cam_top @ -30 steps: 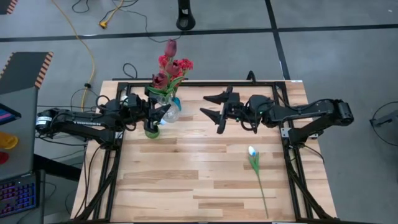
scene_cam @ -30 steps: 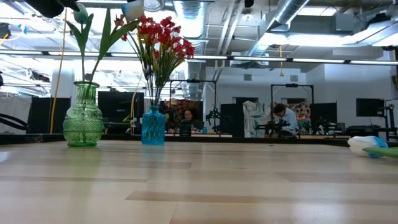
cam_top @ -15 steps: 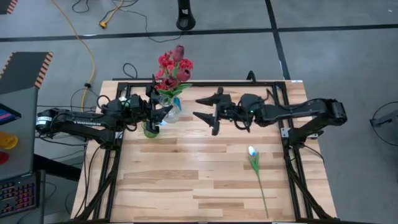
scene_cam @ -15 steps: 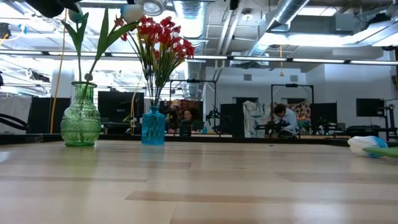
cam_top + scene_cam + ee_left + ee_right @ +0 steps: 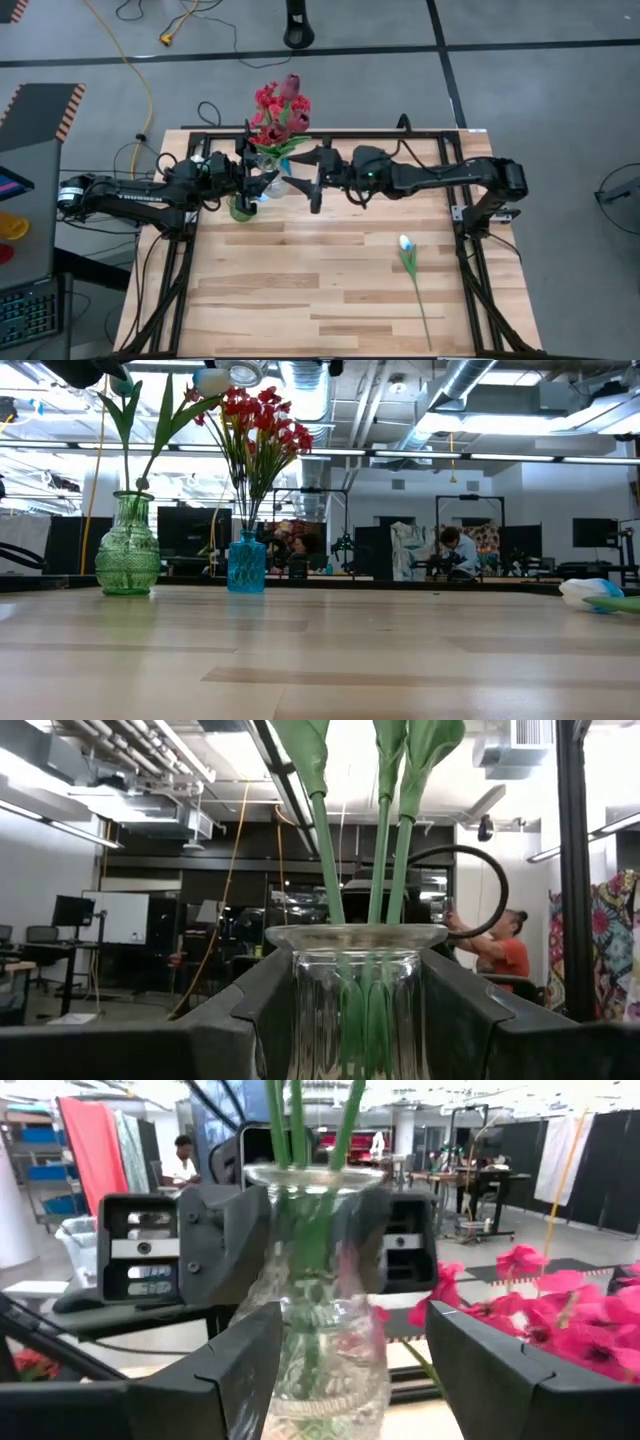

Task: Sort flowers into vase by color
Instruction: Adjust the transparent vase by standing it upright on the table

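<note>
Left gripper (image 5: 262,183) clamping clear ribbed glass vase (image 5: 127,546), steadying it and its stems. Right gripper (image 5: 300,179) spread open, flanking same vase, likely for handover. White tulip (image 5: 405,244) lying on tabletop (image 5: 300,290), unsorted; red blossoms (image 5: 262,417) standing in blue vase (image 5: 246,565).

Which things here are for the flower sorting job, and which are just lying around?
For the job:
clear vase, held by the left gripper
blue vase with the red flowers
white tulip lying on the table
right gripper, open beside the clear vase

Just lying about:
yellow cable on the floor
keyboard
person in the room behind
</note>
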